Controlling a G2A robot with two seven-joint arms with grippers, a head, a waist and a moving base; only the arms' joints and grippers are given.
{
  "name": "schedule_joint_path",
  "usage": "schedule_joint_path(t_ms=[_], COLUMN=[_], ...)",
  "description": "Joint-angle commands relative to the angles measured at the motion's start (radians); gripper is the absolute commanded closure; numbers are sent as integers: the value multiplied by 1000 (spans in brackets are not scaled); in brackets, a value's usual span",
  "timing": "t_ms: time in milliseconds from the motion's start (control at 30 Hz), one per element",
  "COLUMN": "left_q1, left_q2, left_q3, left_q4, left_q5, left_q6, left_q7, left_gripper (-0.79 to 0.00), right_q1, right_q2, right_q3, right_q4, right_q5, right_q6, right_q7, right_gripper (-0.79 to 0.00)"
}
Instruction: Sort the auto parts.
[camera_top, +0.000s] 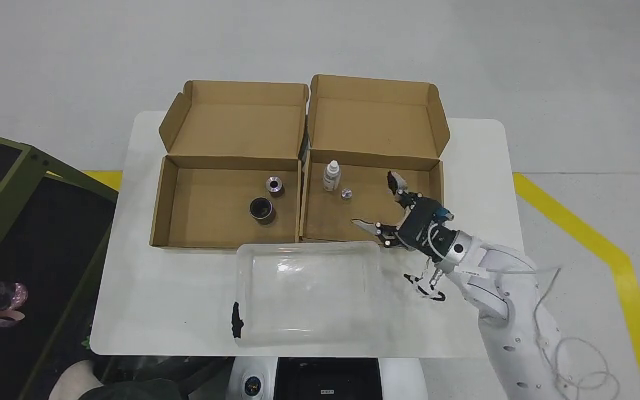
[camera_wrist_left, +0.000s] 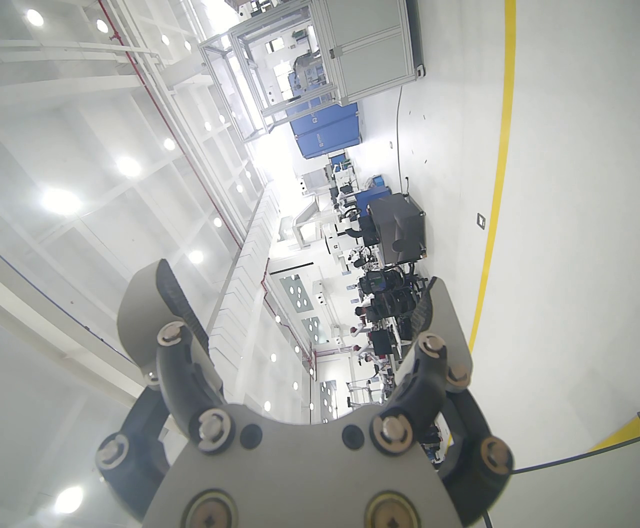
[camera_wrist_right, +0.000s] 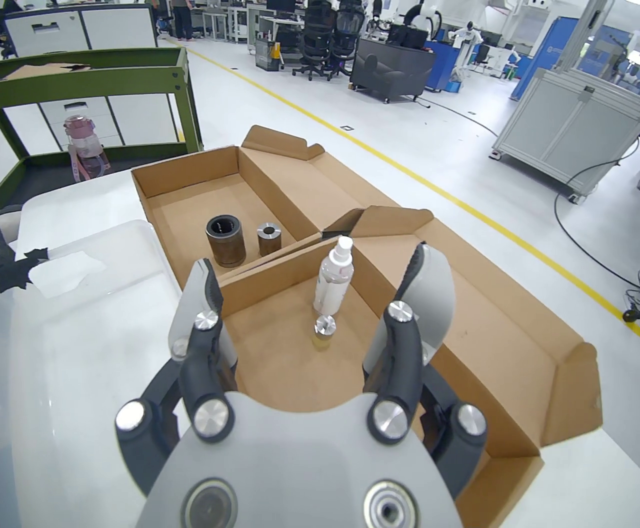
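Two open cardboard boxes sit side by side on the white table. The left box (camera_top: 205, 228) holds a dark cylindrical bearing (camera_top: 261, 208) (camera_wrist_right: 224, 240) and a smaller metal ring (camera_top: 272, 183) (camera_wrist_right: 269, 239). The right box (camera_top: 425, 170) (camera_wrist_right: 505, 345) holds a small white spray bottle (camera_top: 331, 176) (camera_wrist_right: 332, 278) and a little metal cap (camera_top: 348, 193) (camera_wrist_right: 324, 331). My right gripper (camera_top: 377, 205) (camera_wrist_right: 312, 270) hangs open and empty over the near part of the right box. My left gripper (camera_wrist_left: 300, 295) is open, empty, and points up into the room.
A clear plastic bin (camera_top: 310, 295) lies in front of the boxes, with a small black piece (camera_top: 236, 322) at its left end. A green cart (camera_wrist_right: 100, 100) stands left of the table. Bare table (camera_top: 480, 160) lies right of the boxes.
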Motion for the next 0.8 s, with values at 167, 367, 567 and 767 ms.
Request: schedule_joint_path(t_ms=[167,367,567,767], left_q1=[0,0,0,0], left_q2=[0,0,0,0], left_q3=[0,0,0,0], left_q4=[0,0,0,0], left_q5=[0,0,0,0], left_q6=[0,0,0,0], left_q7=[0,0,0,0], left_gripper=[-785,-785,-785,-785], right_q1=[-94,-150,-194,-224], right_q2=[15,23,31,38], right_q3=[84,137,192,240], right_q4=[1,9,21,35], right_q5=[-33,-53,-63,-62], right_q6=[16,49,78,91], right_q7=[-112,-201,-275,-306], right_gripper=[-776,-785,-785,-785])
